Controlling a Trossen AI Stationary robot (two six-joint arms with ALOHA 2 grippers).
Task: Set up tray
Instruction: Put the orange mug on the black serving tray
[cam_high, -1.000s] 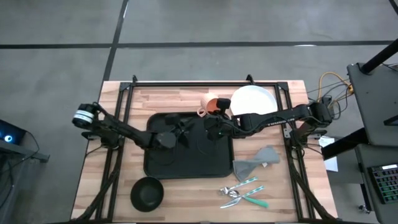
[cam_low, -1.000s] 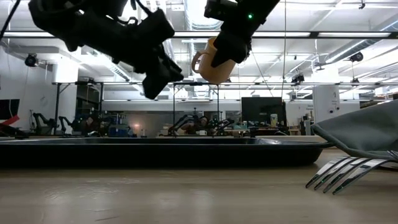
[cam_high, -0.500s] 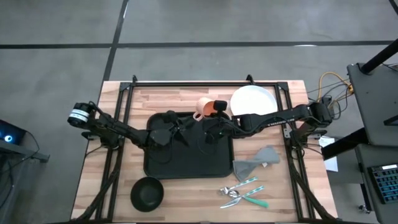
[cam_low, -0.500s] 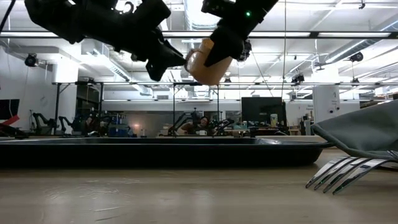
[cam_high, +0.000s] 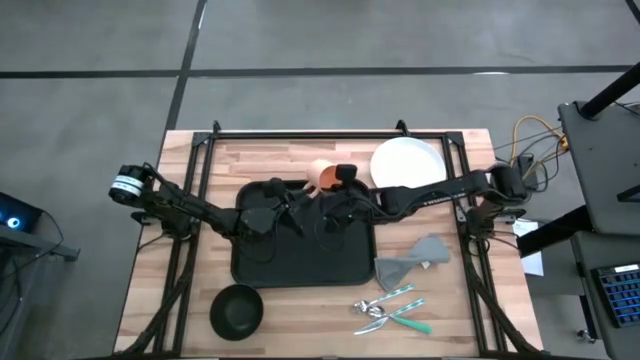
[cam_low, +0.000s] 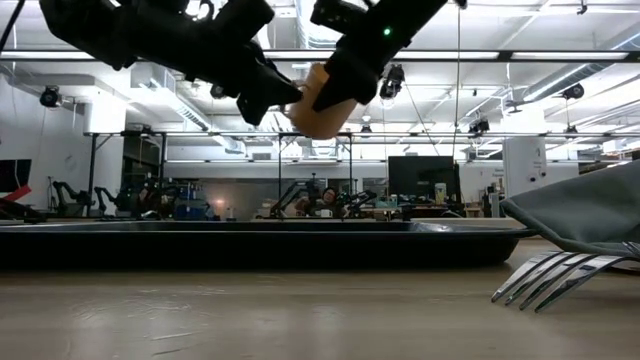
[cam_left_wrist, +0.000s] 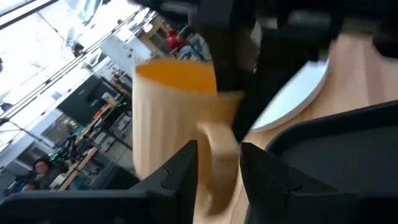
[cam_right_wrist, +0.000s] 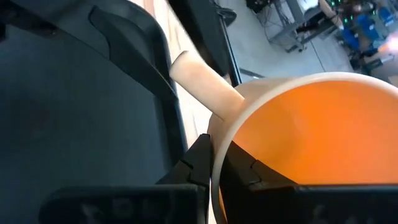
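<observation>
A cream mug with an orange inside (cam_high: 322, 175) hangs tilted above the far part of the black tray (cam_high: 300, 262), which lies flat on the table. My right gripper (cam_high: 338, 186) comes from the table's right and is shut on the mug's rim. My left gripper (cam_left_wrist: 219, 177) comes level from the table's left. It is open, with one finger on each side of the mug's handle (cam_left_wrist: 217, 146). The low view shows both grippers meeting at the mug (cam_low: 315, 100), well above the tray (cam_low: 250, 243). My right gripper pinches the mug's wall at the rim (cam_right_wrist: 217, 149), one finger inside the orange hollow and one outside, slanting down from the table's right. The mug hangs clear of the tray, tilted, its handle (cam_right_wrist: 199, 78) toward the left gripper. My left gripper's fingers (cam_left_wrist: 180, 177) flank the handle; I cannot tell whether they touch it.
A white plate (cam_high: 408, 162) lies at the far right, just beyond the right arm. A grey napkin (cam_high: 410, 260) and cutlery (cam_high: 390, 310) lie right of the tray, and a small black bowl (cam_high: 237, 310) sits near the table's front left.
My right gripper has carried the mug toward the table's left and slightly down, tipping it further. My left gripper has risen and gone toward the mug, rolling a little, so that its fingers now flank the handle. The mug stays clear of the tray.
</observation>
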